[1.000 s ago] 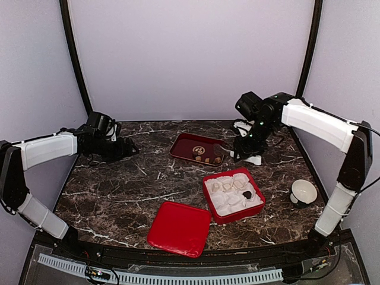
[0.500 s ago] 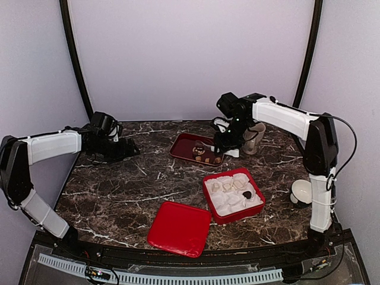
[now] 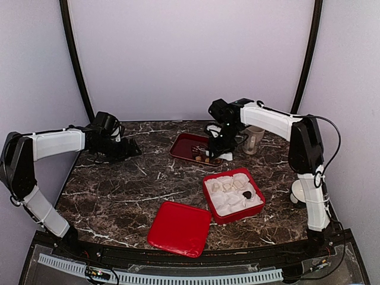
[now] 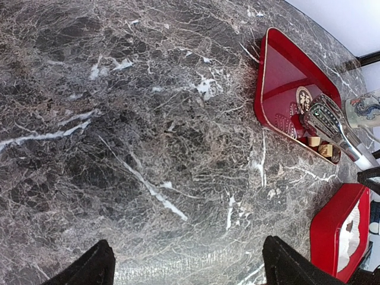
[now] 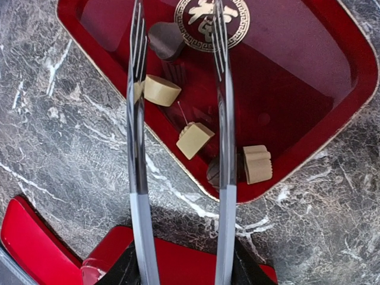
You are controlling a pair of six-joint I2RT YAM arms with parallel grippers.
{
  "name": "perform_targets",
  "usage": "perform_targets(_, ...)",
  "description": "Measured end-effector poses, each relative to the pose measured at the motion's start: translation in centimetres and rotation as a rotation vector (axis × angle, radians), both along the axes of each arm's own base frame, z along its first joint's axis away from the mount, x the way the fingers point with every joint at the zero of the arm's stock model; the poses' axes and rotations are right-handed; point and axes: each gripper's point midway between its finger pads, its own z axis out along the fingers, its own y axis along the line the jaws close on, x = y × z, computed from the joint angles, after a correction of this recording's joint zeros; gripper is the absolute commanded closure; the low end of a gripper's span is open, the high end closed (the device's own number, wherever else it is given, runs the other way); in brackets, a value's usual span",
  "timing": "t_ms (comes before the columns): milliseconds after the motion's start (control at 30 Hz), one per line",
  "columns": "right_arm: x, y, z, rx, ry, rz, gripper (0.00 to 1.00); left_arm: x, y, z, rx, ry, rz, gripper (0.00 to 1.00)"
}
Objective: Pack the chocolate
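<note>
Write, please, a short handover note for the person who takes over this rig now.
Left gripper: open, empty, above the table.
Right gripper: holding open silvery tongs, low over the red tray; a tan chocolate lies between their arms, no chocolate gripped yet.
Done: one dark chocolate sits in the red box.
Left: about five tray chocolates to pack; the lid lies off, in front of the box.

White-shelled left arm (image 3: 54, 144) and right arm (image 3: 272, 118), black joints, black cables; slim silvery tongs in the right jaws.
</note>
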Motion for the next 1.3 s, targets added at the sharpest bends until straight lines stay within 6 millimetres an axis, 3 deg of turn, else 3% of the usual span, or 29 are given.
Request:
perform_targets(300,-0.3,0.4,-1.6,-0.061,0.005,0.023,0.67,0.0,0.0,-0.2,0.002,0.005,0.0,0.11)
perform_targets(567,0.3,0.1,-0.8,-0.084,-0.026,0.021,0.74,0.1,0.0,-0.3,0.003,0.006,0.0,0.11)
perform_targets(967,0.5,-0.1,-0.5,-0.082,-0.029,0.007,0.76,0.1,0.0,-0.2,0.004,0.003,-0.003,0.12)
perform_targets(1300,1.1,-0.8,1.7,-0.048,-0.057,-0.019,0.76,0.1,0.0,-0.2,0.004,0.003,-0.003,0.12)
